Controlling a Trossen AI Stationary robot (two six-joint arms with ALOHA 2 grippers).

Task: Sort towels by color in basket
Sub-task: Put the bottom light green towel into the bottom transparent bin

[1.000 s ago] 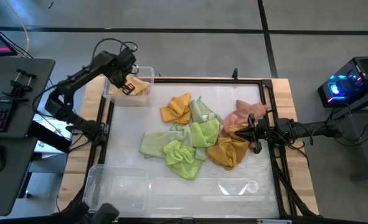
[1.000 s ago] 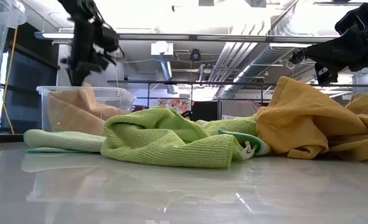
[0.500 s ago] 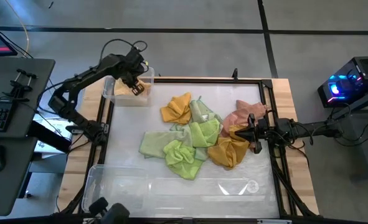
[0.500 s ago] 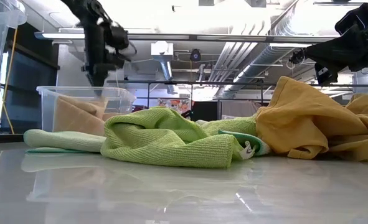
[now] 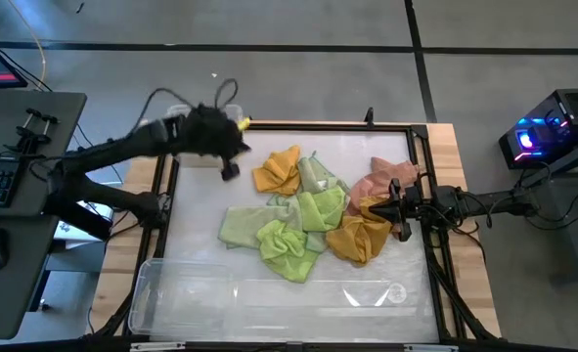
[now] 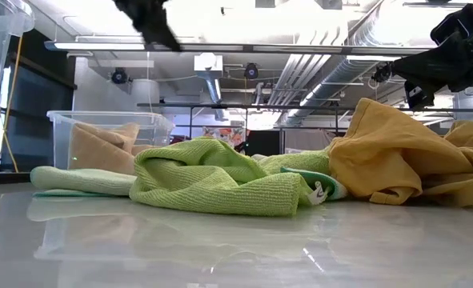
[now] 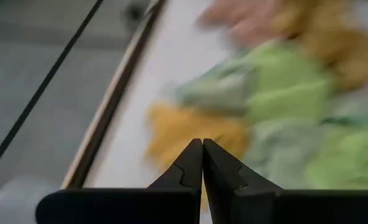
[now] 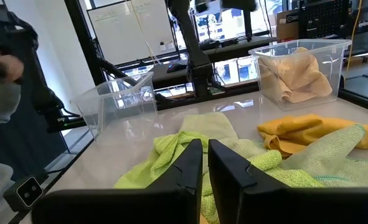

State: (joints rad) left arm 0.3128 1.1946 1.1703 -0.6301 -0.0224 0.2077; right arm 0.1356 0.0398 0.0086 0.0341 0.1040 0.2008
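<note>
Nearest you in the low view lies the lime green towel, crumpled on the white table, with a pale green towel spread flat at its far left side and a mustard yellow towel heaped on the right. From above you see these belong to one pile at the middle of the table: lime and pale green towels in the centre, a second mustard yellow towel on the pile's far-left edge, and a salmon pink towel on the right.

The right gripper waits at the pile's right edge beside the pink and mustard cloth, its fingers nearly together and holding nothing.

The left gripper hangs above the table just left of the second mustard towel, fingers pressed together and empty, as its wrist view shows.

Farther back, at the table's far-left corner, you find a clear plastic bin with a peach-orange towel inside.
</note>
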